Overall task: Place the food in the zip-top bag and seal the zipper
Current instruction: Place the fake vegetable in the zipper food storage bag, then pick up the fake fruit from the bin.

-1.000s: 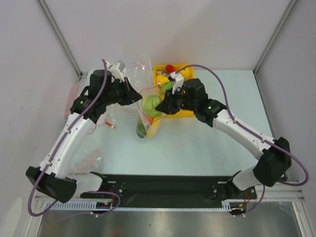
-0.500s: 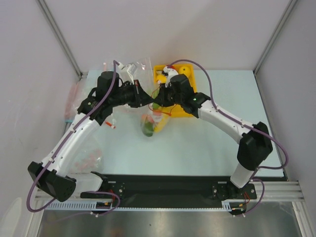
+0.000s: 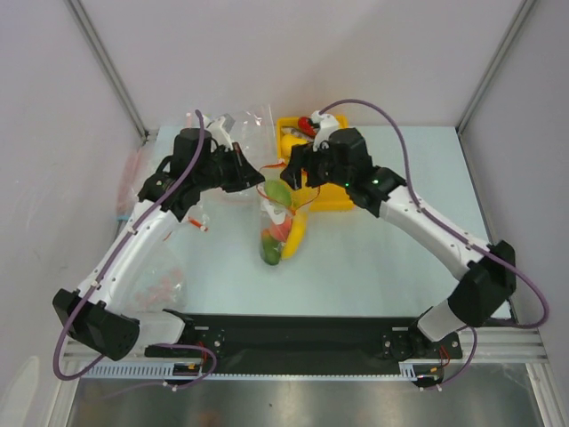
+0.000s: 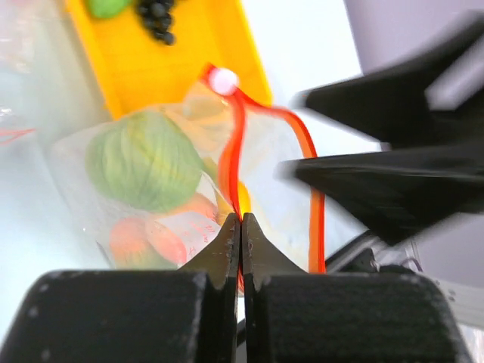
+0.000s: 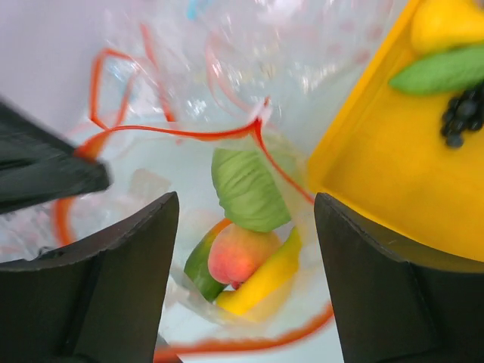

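The zip-top bag (image 3: 283,229) hangs open in the middle of the table, beside the yellow tray (image 3: 333,197). My left gripper (image 4: 240,221) is shut on its red zipper (image 4: 231,151) and holds that edge up. Inside the bag lie the round green fruit (image 5: 246,189), the peach (image 5: 242,253), the banana (image 5: 261,281) and the green mango (image 5: 199,268). My right gripper (image 5: 246,261) is open and empty just above the bag's mouth. The black grape bunch (image 5: 463,115) lies in the tray.
The tray (image 5: 378,162) also holds a green piece (image 5: 446,69) and a yellow piece (image 5: 446,19). Other clear pouches lie at the back (image 3: 253,124) and at the near left (image 3: 160,285). The two grippers are close together over the bag.
My right gripper carried the round green fruit over the bag's mouth, then opened. The fruit now lies inside the bag. The left gripper kept its hold on the zipper.
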Available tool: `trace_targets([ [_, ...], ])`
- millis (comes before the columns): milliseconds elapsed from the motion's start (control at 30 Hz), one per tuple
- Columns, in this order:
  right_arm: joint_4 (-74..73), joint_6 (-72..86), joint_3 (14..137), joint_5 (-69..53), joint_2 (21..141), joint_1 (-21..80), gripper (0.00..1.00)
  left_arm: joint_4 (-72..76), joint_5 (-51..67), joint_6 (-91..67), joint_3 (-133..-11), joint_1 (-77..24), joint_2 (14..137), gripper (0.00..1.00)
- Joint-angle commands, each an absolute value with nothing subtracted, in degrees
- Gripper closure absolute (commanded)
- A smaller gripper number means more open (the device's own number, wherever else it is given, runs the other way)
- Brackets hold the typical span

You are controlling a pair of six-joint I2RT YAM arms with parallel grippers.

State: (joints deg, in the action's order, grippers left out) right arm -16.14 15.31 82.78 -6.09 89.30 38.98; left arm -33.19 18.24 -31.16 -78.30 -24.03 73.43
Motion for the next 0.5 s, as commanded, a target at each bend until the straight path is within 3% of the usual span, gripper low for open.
trace_targets([
  [0, -8.8, 14.2, 81.6, -10.2, 81.9, 36.1, 0.23, -33.1, 15.5, -31.5, -79.0, -21.2, 70.2, 1.0],
  [200, -12.1, 20.1, 82.8, -5.3, 82.2, 28.5, 0.27, -37.3, 10.5, -26.5, -82.8, -19.7, 69.4, 1.0],
  [300, -16.8, 24.4, 86.6, -2.0, 86.6, 25.4, 0.19, -38.6, 8.4, -24.2, -83.1, -19.7, 68.6, 1.0],
  [333, -18.2, 25.7, 89.8, 2.9, 88.1, 25.3, 0.08, -38.9, 7.6, -23.0, -83.1, -19.7, 68.6, 0.99],
  [367, -20.9, 27.8, 91.4, 5.3, 89.7, 25.3, 0.04, -39.3, 6.3, -22.5, -82.8, -19.7, 68.3, 1.0],
  [467, -24.1, 31.0, 97.5, 9.2, 96.1, 25.1, 0.03, -40.0, 5.0, -21.1, -81.2, -19.8, 67.6, 1.0],
])
